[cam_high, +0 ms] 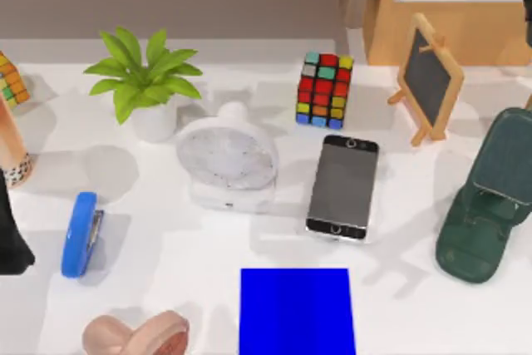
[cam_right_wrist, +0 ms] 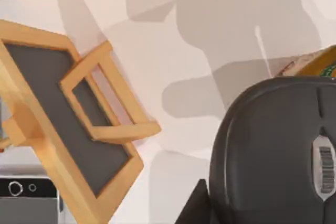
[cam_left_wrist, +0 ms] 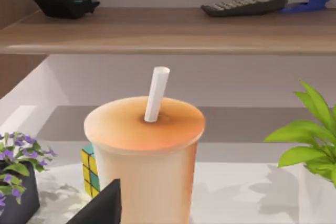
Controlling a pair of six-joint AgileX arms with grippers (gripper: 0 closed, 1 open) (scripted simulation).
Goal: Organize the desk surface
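Overhead, top view: the broad, smooth white desk surface (cam_high: 166, 288) is spread under a black smartphone (cam_high: 342, 189), a round white fan (cam_high: 226, 160), a blue stapler (cam_high: 81, 234) and a bright-blue square mat (cam_high: 297, 312); the left arm (cam_high: 12, 239) is seen at the left edge.
Left wrist view: a tan lidded cup with a white straw (cam_left_wrist: 144, 150) is framed close ahead of the left gripper (cam_left_wrist: 102, 208); whether that gripper is apart or closed cannot be told.
Right wrist view: the right gripper (cam_right_wrist: 195, 205) holds a dark grey mouse, lifted beside a wooden-framed chalkboard (cam_right_wrist: 73, 119).
Handling: the desk is judged rigid, fixed and slick, so it is not to be gripped; hold is to be taken on the loose items, which may slide.
Hidden: the cup's base and the mouse's far side are cut off.
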